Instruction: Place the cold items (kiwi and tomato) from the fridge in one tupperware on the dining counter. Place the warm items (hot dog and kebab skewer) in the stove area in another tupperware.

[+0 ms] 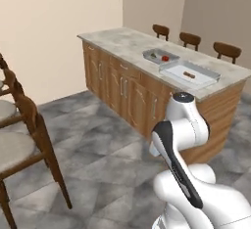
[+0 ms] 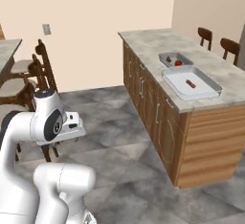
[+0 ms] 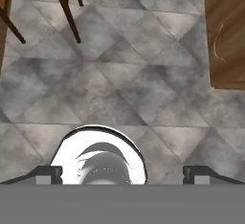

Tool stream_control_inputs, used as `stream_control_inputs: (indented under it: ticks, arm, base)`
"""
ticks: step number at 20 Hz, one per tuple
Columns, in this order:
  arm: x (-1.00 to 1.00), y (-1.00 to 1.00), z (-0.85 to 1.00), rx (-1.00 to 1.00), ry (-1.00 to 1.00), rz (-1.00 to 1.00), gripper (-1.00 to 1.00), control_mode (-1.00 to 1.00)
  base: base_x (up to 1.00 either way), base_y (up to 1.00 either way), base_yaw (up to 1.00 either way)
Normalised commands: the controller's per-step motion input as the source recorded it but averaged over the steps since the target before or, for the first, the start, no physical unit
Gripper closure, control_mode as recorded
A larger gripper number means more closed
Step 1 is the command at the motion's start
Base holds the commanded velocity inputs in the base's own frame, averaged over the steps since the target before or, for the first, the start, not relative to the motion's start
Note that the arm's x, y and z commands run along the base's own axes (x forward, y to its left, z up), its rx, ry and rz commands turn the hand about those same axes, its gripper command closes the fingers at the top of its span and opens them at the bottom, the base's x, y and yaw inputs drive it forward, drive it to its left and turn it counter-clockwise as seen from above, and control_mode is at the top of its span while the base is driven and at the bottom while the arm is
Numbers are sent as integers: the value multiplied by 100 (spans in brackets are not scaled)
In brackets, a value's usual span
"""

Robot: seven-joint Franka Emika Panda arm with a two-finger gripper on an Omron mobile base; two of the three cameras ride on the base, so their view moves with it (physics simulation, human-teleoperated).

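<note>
On the dining counter (image 1: 115, 41) (image 2: 153, 41) lie two clear tupperware trays. The farther tupperware (image 1: 153, 51) (image 2: 167, 55) holds a kiwi (image 1: 154, 55) (image 2: 168, 59) and a red tomato (image 1: 165, 57) (image 2: 178, 62). A brown hot dog (image 1: 189, 75) (image 2: 190, 84) lies in the nearer, larger tupperware (image 1: 206, 79) (image 2: 210, 91). My gripper (image 3: 122, 175) points down at the grey tiled floor, well away from the counter, open and with nothing between its fingertips (image 3: 48, 174). The kebab skewer, the fridge and the stove area are out of view.
Wooden chairs (image 1: 24, 125) (image 2: 40, 70) stand to the left by another table. Three stools (image 1: 190, 39) line the counter's far side. Wooden cabinet fronts (image 1: 122, 91) (image 3: 225, 31) face the open tiled floor (image 1: 98, 149).
</note>
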Motion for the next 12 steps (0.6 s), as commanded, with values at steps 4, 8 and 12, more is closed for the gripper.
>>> stream_control_inputs:
  ticks: [4, 8, 12]
  arm:
    - [0, 0, 0, 0, 0, 0, -100, 100]
    - [0, 0, 0, 0, 0, 0, -100, 100]
    - [0, 0, 0, 0, 0, 0, -100, 100]
  base:
    - [-65, 82, 28]
    - [-17, 100, 14]
    - [-11, 100, 8]
